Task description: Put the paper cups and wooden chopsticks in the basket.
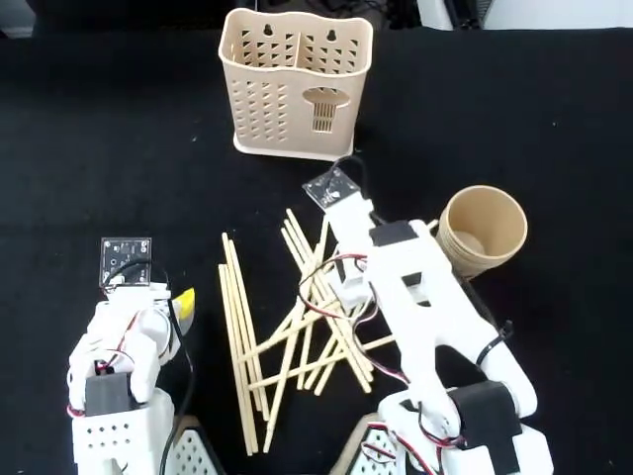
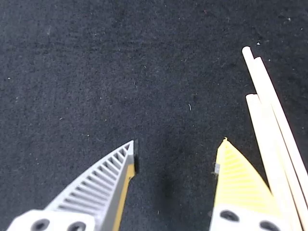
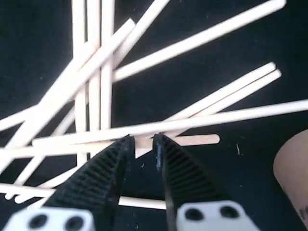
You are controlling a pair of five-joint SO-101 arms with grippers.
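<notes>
Several wooden chopsticks (image 1: 297, 317) lie crossed in a loose pile on the black mat between the two arms. A stack of paper cups (image 1: 482, 233) stands upright to the right of the pile, mouth up toward the camera. The cream basket (image 1: 287, 109) stands upright at the back. My right gripper (image 3: 142, 140) hangs low over the pile, its jaws a narrow gap apart, tips just above a crossing chopstick (image 3: 192, 122), holding nothing. My left gripper (image 2: 175, 154) is open over bare mat, with a few chopstick ends (image 2: 269, 110) just beside its yellow finger (image 2: 240, 183).
The right arm (image 1: 415, 297) stretches over the right half of the pile and hides some sticks. The edge of a cup (image 3: 293, 168) shows close beside the right gripper. Bare mat lies between the pile and the basket.
</notes>
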